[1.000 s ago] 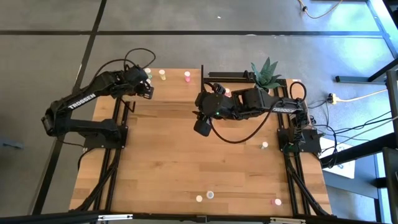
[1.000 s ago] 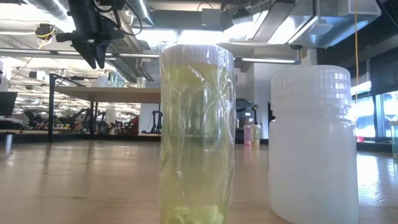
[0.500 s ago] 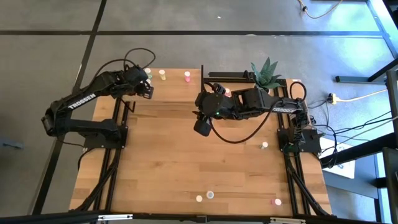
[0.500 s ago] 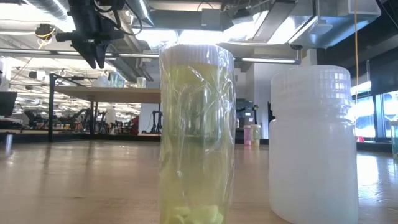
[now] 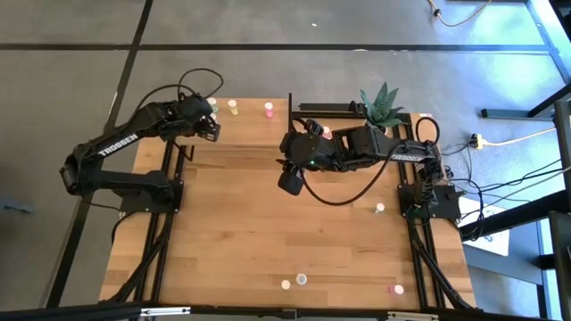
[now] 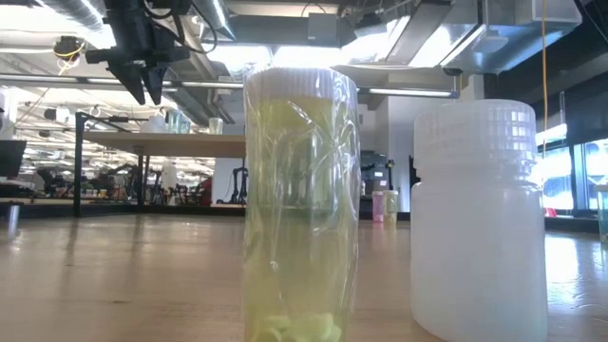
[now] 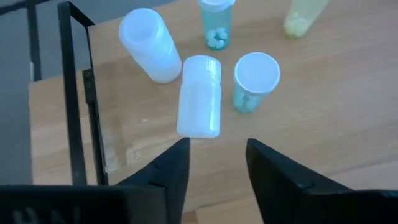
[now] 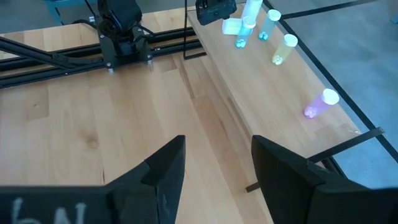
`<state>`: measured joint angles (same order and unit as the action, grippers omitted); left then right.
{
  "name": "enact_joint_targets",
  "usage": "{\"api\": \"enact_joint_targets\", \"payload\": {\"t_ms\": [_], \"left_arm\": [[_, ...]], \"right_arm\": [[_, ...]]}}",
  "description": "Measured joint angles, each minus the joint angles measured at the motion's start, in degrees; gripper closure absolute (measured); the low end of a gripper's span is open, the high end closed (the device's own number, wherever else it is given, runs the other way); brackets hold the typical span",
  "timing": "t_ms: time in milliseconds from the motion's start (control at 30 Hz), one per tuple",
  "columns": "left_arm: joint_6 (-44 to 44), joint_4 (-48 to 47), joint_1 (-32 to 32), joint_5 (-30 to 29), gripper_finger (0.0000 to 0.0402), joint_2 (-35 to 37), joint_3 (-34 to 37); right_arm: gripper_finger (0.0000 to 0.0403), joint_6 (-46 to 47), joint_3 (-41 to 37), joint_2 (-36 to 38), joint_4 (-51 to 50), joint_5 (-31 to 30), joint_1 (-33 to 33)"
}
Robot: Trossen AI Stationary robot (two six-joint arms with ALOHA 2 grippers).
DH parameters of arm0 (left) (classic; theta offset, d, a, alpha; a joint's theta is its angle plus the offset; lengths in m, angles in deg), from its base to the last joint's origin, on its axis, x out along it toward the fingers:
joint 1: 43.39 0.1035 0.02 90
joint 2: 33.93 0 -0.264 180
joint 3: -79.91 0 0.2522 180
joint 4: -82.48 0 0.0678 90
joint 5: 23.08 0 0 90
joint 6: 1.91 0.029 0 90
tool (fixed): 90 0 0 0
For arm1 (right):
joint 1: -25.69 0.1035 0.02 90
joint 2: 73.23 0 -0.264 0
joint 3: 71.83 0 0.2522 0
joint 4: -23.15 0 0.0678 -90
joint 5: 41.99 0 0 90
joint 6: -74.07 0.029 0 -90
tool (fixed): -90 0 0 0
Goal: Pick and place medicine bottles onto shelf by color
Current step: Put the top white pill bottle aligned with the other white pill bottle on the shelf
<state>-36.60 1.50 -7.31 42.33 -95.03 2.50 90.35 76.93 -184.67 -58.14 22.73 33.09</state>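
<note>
High view: finds the left gripper point(image 5: 211, 125) over the shelf point(image 5: 250, 123) near its far left corner, with a yellow bottle point(image 5: 233, 105) and a pink bottle point(image 5: 268, 108) along the far edge. Places the right gripper point(image 5: 290, 178) above the table's middle, waiting.

Low view: fills up with two bottles at the near edge, a yellow-green one point(image 6: 299, 199) and a white one point(image 6: 480, 228). The left gripper hangs high behind them.

Left wrist view: shows fingers point(image 7: 177, 168) spread wide and empty above a toppled white bottle point(image 7: 199, 96). Best to straddle it across its width, lower straight and close gently, clear of the teal bottle point(image 7: 255, 81) just beside it.

Right wrist view: shows fingers point(image 8: 168, 165) wide apart, holding nothing.
</note>
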Motion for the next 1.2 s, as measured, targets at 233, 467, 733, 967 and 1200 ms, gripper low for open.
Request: {"api": "enact_joint_targets", "payload": {"t_ms": [233,467,733,967,1200], "left_arm": [[0.83,-0.14,0.09,-3.18,0.0169,-3.50,0.01],[2.55,-0.88,1.40,-3.53,0.0154,-8.06,0.01],[6.22,-0.88,3.06,-3.46,0.0154,-9.39,0.01],[8.77,0.51,3.34,-3.16,0.0154,-9.39,0.01],[8.49,0.48,3.34,-2.77,0.0154,-9.39,0.01]], "right_arm": [[0.0217,-0.08,0.00,0.00,0.00,0.00,0.00],[0.0217,0.01,0.00,0.00,0.00,0.02,0.01],[0.0217,-0.08,0.00,0.00,0.00,0.00,0.00],[0.0217,0.01,-0.02,0.00,0.00,0.00,0.02],[0.0217,-0.08,-0.02,0.00,0.00,0.01,0.01]]}}
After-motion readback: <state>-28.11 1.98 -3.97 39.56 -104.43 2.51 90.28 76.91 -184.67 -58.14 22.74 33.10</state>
